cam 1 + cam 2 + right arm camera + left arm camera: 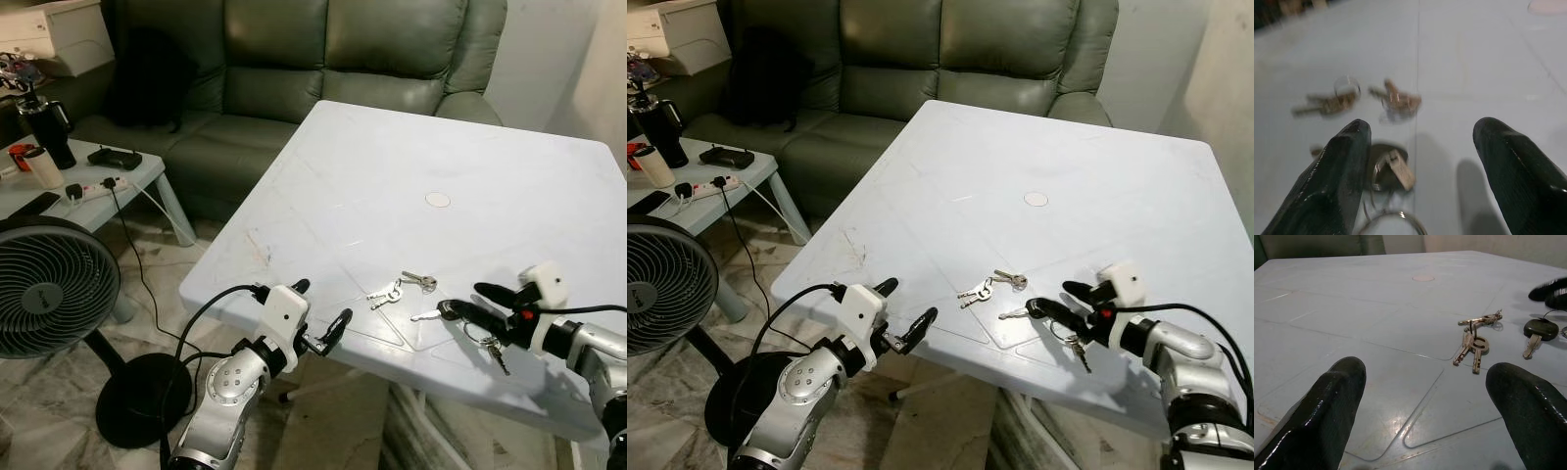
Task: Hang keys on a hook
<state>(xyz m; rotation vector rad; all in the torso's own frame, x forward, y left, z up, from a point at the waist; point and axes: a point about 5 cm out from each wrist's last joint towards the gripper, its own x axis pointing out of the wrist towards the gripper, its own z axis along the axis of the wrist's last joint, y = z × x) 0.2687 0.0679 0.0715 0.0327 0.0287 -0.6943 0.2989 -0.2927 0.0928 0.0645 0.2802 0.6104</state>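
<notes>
Hovering with fingers apart over the black-headed key (449, 311) at 5 o'clock on the desk (411, 157), the right hand (479, 303) looks set to grasp, while the left hand (321, 311), also spread, waits at 7 o'clock beside the silver keys (400, 287).

Centre frame, we see the table (411, 147), with the sofa (294, 69) behind it at top. On the table's lower part lie the keys (400, 290); just right of them lies the black-headed key (443, 312). At left we find the side table (118, 191), with the fan (49, 284) below it.
</notes>
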